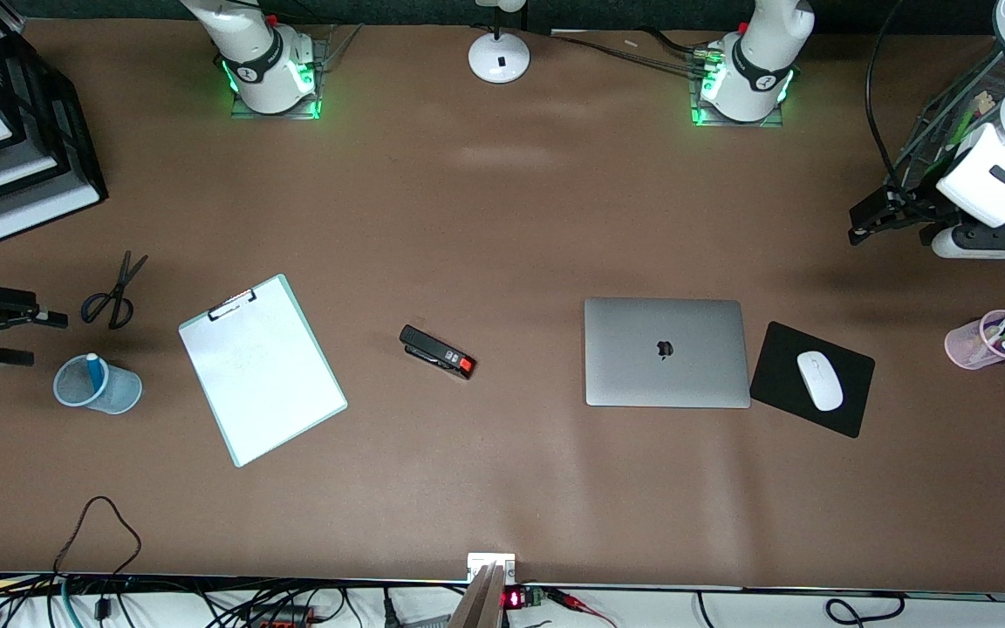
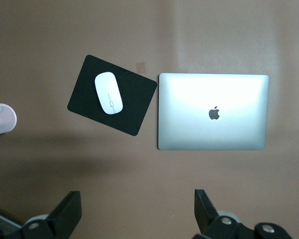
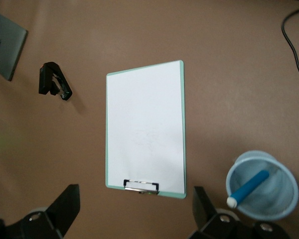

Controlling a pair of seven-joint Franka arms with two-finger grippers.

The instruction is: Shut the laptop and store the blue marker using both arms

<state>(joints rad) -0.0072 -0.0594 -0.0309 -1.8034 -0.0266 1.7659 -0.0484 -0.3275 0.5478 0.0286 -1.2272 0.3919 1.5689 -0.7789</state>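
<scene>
The brown table (image 1: 502,218) runs wide between the two arms, and the right one is still moving. The laptop (image 1: 666,352) lies toward the left arm's end with its lid flat down and the apple logo up, so I judge the closing step finished. Beside it sits a black mouse pad (image 1: 782,366) with a white mouse (image 1: 819,380) on it. A white clipboard (image 1: 262,369) lies toward the right arm's end, with a black stapler (image 1: 437,351) between it and the laptop. The left gripper (image 1: 871,220) hangs over the table edge, its fingers (image 2: 67,213) spread wide and holding nothing. The right gripper (image 1: 27,336) sits at the other end, fingers (image 3: 65,205) likewise parted and empty. Just beside it stands a pale blue cup (image 1: 123,392), and the blue marker (image 1: 95,372) leans inside it, white end up. Black scissors (image 1: 114,295) lie farther from the front camera than that cup, and a pink cup (image 1: 965,344) of other markers stands at the left arm's end. Both jobs look done to me; what remains seems only for the arms to wait clear.
</scene>
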